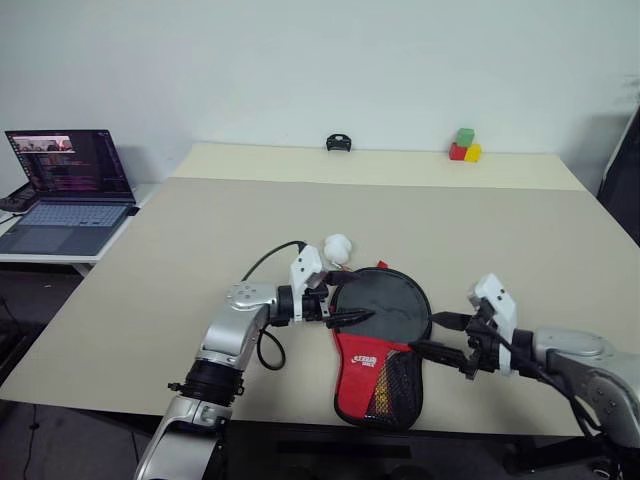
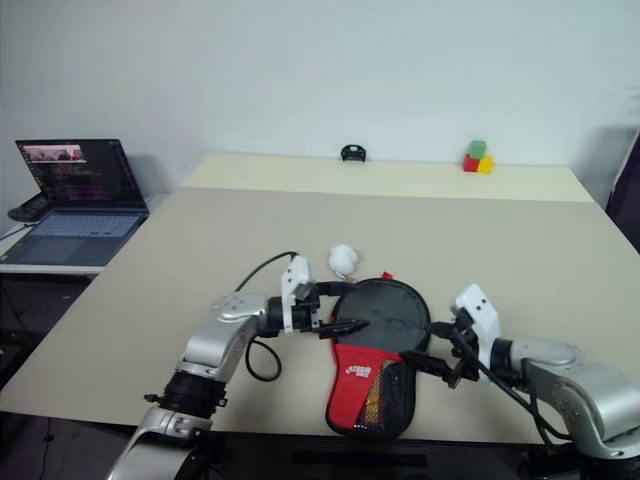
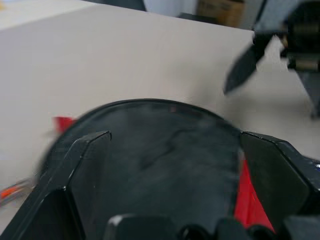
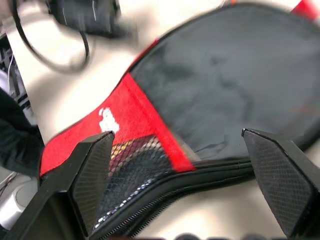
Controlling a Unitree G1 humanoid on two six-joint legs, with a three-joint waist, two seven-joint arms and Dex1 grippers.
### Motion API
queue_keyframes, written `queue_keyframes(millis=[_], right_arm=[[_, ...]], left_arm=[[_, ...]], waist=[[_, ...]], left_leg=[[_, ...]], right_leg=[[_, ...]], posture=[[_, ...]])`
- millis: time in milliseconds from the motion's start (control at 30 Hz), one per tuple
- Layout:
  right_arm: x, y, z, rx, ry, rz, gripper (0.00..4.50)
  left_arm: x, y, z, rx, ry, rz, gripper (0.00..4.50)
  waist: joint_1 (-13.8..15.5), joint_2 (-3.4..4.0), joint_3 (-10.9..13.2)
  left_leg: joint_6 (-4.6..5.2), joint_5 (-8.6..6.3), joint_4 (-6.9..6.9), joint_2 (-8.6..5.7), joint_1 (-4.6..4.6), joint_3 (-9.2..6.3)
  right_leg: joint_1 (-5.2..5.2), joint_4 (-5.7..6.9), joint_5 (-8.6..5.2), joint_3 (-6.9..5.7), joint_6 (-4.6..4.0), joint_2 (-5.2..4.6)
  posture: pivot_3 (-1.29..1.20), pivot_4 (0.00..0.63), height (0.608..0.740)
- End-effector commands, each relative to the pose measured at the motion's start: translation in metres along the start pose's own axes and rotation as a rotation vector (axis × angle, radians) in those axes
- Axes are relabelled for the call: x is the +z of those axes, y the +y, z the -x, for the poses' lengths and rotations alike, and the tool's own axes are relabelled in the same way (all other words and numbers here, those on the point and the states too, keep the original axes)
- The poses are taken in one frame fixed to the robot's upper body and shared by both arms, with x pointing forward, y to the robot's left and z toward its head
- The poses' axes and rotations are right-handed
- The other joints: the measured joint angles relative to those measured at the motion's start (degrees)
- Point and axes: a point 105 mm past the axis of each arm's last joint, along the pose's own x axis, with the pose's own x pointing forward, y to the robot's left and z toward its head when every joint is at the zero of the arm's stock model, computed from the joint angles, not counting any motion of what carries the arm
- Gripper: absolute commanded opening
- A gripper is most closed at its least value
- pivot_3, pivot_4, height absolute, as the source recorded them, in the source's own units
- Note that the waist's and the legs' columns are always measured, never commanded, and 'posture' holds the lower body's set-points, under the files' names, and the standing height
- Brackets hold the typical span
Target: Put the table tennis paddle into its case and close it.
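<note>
- the left gripper [image 1: 343, 300] sits just left of centre in the left eye view, its two black fingers spread wide, one above the other, holding nothing; the tips lie over the left edge of the case's round black part, contact unclear.
- in the left wrist view the same fingers [image 3: 85, 165] stand far apart at the lower edge, with the round black fabric between them and the other arm's dark finger at the upper right.
- the right gripper [image 1: 440, 335] is at the lower right of the left eye view, fingers also wide apart and empty, pointing left at the right rim of the case, very near it.
- in the right wrist view its fingers [image 4: 92, 175] frame the red band, white logo, mesh panel and black zipper rim.
- the case [image 1: 385, 345] lies flat near the front edge of the table [image 1: 200, 250], low and centre in the frame, round black end away from the robot, red and mesh end nearest it.
- the paddle is not visible as a separate thing; whether it is inside the case i cannot tell.
- a small white ball [image 1: 338, 247] rests just beside the case's upper left.
- far back on the table are a small black object [image 1: 339, 144] and coloured blocks [image 1: 464, 146] at upper right.
- an open laptop [image 1: 65, 185] is at the left edge of the frame, on a separate low surface.
</note>
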Motion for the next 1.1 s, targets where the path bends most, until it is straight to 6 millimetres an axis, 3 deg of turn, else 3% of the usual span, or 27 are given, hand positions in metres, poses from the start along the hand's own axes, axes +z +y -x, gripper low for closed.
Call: queue_keyframes(millis=[33, 233, 400, 533, 633, 767, 1100], right_arm=[[0.022, -0.010, 0.013, -0.040, -0.064, 0.035, 4.50], [0.044, -0.022, 0.017, -0.074, -0.109, 0.060, 4.50], [0.068, -0.023, 0.005, -0.035, -0.152, 0.087, 4.50], [0.095, -0.021, -0.029, 0.021, -0.200, 0.089, 4.50], [0.106, -0.018, -0.060, 0.061, -0.198, 0.101, 4.50], [0.119, -0.027, -0.099, 0.037, -0.196, 0.103, 4.50], [0.133, -0.053, -0.168, -0.120, -0.193, 0.182, 4.50]], left_arm=[[-0.004, -0.005, -0.007, -0.004, 0.006, -0.036, 4.46], [-0.027, 0.000, -0.012, 0.045, 0.050, -0.037, 4.46], [-0.034, 0.001, -0.014, 0.061, 0.053, -0.031, 4.46], [-0.038, 0.000, -0.015, 0.069, 0.057, -0.033, 4.46], [-0.039, 0.000, -0.015, 0.078, 0.058, -0.034, 4.46], [-0.040, -0.003, -0.014, 0.087, 0.055, -0.033, 4.46], [-0.041, -0.009, -0.012, 0.115, 0.052, -0.024, 4.46]], waist=[[-0.1, 0.03, 0.0], [0.1, 0.03, 0.0], [0.1, 0.07, 0.1], [-0.3, 0.10, 0.1], [-0.2, 0.11, 0.1], [-0.3, 0.13, 0.1], [-1.0, 0.18, 0.1]], left_leg=[[0.00, 0.00, 0.00, 0.00, 0.01, 0.01], [0.01, 0.00, 0.00, -0.01, 0.00, 0.04], [0.01, 0.00, 0.00, -0.01, 0.00, 0.05], [0.01, 0.01, -0.01, 0.00, 0.04, 0.07], [0.01, 0.01, -0.02, 0.00, 0.01, 0.05], [0.00, 0.02, -0.01, -0.02, -0.01, 0.06], [-0.18, 0.12, -0.05, -0.02, -0.01, 0.08]], right_leg=[[0.00, 0.01, 0.00, 0.00, -0.01, 0.00], [0.00, -0.01, 0.00, 0.00, -0.01, 0.00], [-0.01, -0.01, 0.00, 0.01, -0.01, -0.01], [-0.02, 0.03, 0.00, 0.05, -0.01, -0.01], [-0.04, 0.02, -0.01, 0.01, -0.02, -0.01], [-0.08, 0.01, -0.01, 0.02, -0.02, -0.04], [-0.15, 0.03, -0.02, 0.03, -0.05, -0.05]], posture=[[0.00, 0.150, 0.740], [0.00, 0.150, 0.740], [0.00, 0.150, 0.740], [0.00, 0.150, 0.740], [0.00, 0.150, 0.740], [0.00, 0.150, 0.740], [0.00, 0.150, 0.740]])
